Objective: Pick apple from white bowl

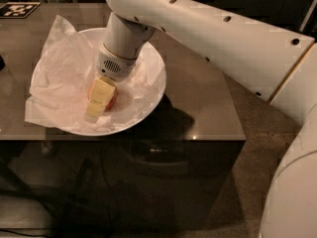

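The white bowl (pixel 156 73) stands on the left part of a brown table and is lined with crumpled white tissue paper (pixel 59 78). The small red-orange apple (pixel 113 99) lies in the bowl's middle on the paper, mostly hidden. My gripper (pixel 99 105) reaches down into the bowl from the upper right and sits right over and around the apple, covering most of it. Only red slivers of the apple show beside the yellowish gripper.
The brown table (pixel 198 103) has its front edge just below the bowl and its right edge near the floor (pixel 257 148). A black-and-white marker tag (pixel 17 9) lies at the back left corner. My white arm (pixel 223 38) spans the upper right.
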